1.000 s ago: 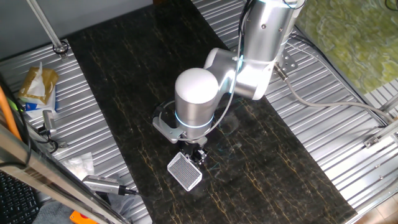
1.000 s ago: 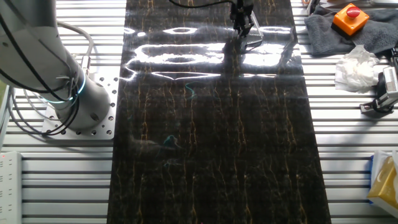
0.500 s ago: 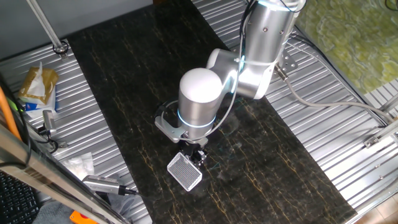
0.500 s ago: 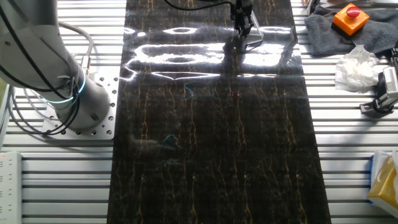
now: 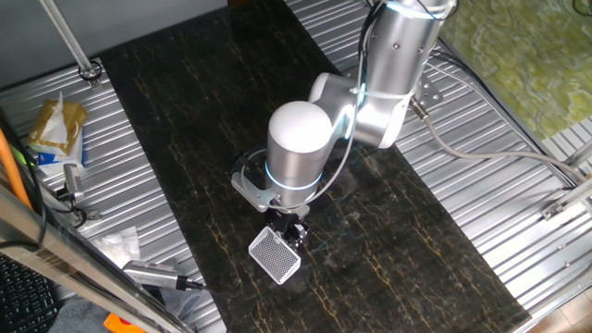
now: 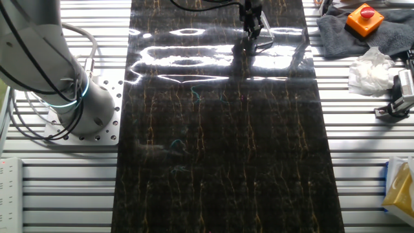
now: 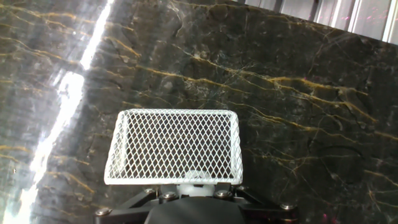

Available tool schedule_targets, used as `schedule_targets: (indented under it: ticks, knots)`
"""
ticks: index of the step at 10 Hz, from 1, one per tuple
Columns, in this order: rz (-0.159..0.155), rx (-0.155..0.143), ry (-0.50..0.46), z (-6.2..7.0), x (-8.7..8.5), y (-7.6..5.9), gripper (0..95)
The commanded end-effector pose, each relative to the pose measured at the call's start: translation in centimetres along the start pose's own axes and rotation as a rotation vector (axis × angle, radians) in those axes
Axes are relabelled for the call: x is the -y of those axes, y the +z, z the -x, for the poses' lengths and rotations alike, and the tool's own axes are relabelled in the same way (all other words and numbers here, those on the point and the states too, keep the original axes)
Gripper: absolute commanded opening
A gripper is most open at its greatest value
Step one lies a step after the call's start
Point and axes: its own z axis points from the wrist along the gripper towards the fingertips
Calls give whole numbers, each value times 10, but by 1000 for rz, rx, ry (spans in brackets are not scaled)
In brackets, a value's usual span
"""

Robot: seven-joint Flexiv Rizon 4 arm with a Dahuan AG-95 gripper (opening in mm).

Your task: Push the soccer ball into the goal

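Observation:
The goal, a white-framed box with mesh netting, lies on the dark marble mat right in front of my gripper. A small white round shape, the soccer ball, shows through the mesh at the goal's near edge, against my fingertips; its black patches do not show. The gripper's dark fingers stand together, shut and holding nothing. In one fixed view the gripper touches the goal from behind. In the other fixed view the gripper and the goal are at the mat's far end; the ball is hidden there.
The robot's base stands left of the mat. A grey cloth with an orange button box and crumpled white paper lie on the right. A yellow packet, paper scraps and a metal tool lie beside the mat.
The arm's elbow has shifted slightly to the right. The gripper and the goal have hardly moved.

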Motion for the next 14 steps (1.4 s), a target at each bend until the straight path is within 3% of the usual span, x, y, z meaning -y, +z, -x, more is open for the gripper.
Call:
schedule_targets:
  ticks: [1,2,8,11,12,13,14]
  knots:
    - [3,9,-3,-1,0,0,380]
    - [4,13,-3,-1,0,0,570]
    - [9,6,-15,0,0,0,570]
    - [47,-67,-37,-1,1,-1,570]
    - [50,-74,-40,-1,1,-1,570]
    - [77,-135,-57,-4,3,-1,570]
    - [94,-176,-73,-6,3,-1,570]
